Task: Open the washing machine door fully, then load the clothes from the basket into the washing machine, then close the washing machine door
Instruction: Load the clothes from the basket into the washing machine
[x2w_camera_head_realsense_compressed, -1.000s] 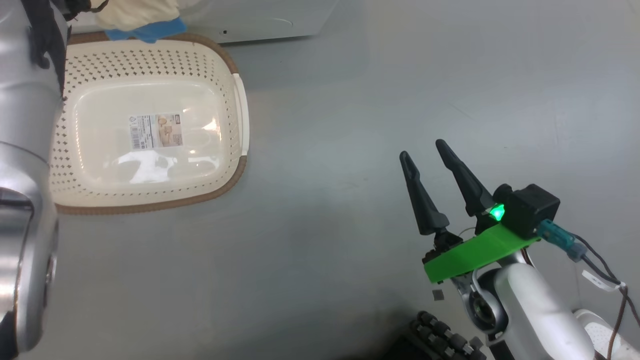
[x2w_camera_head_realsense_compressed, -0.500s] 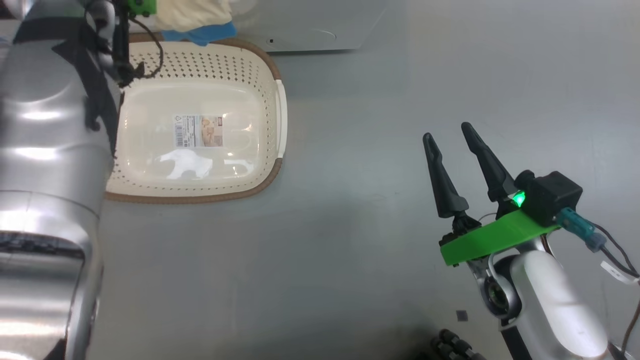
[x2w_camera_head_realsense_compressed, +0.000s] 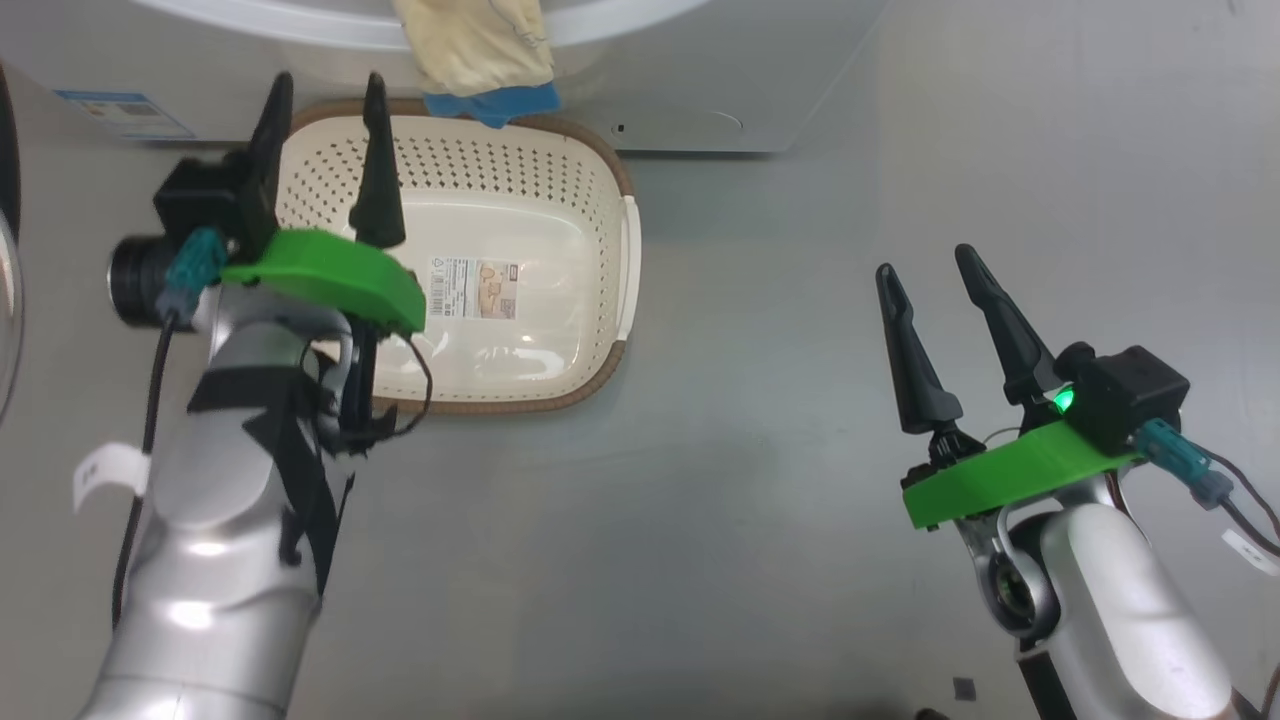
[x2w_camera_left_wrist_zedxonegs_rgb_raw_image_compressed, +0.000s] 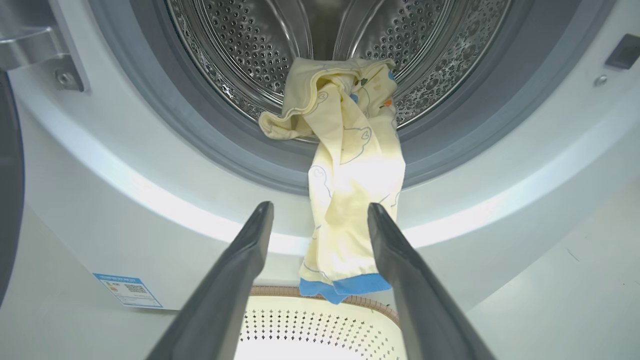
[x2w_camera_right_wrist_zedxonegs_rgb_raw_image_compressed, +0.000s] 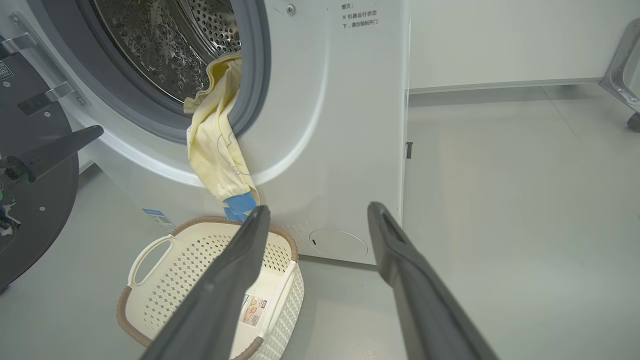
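1. The washing machine (x2w_camera_right_wrist_zedxonegs_rgb_raw_image_compressed: 330, 125) stands open. Its steel drum (x2w_camera_left_wrist_zedxonegs_rgb_raw_image_compressed: 240, 45) looks bare apart from one bunched end of fabric at the mouth.
2. The washing machine door (x2w_camera_right_wrist_zedxonegs_rgb_raw_image_compressed: 40, 225) is swung wide to the machine's left, so the first step looks done. Its edge is a thing to mind on that side.
3. The grey floor (x2w_camera_head_realsense_compressed: 750, 500) in front and to the right of the machine is bare, which gives free room there.
4. The basket (x2w_camera_head_realsense_compressed: 520, 405) sits on the floor against the machine's front, below the drum mouth. It holds nothing but its label.
5. The clothes (x2w_camera_left_wrist_zedxonegs_rgb_raw_image_compressed: 350, 190), a cream-yellow garment, are only half loaded. The upper part lies inside the drum mouth, and the rest drapes over the grey gasket (x2w_camera_left_wrist_zedxonegs_rgb_raw_image_compressed: 165, 125) and down the white front. The blue hem hangs just above the basket's back rim. I judge it must be pushed in before the door can shut cleanly.
6. The left gripper (x2w_camera_head_realsense_compressed: 328, 95) hovers over the basket facing the machine, fingers spread wide and holding nothing, with the hanging fabric between them in its wrist view.
7. The right gripper (x2w_camera_head_realsense_compressed: 925, 260) hangs well right of the machine's front, also spread and empty.
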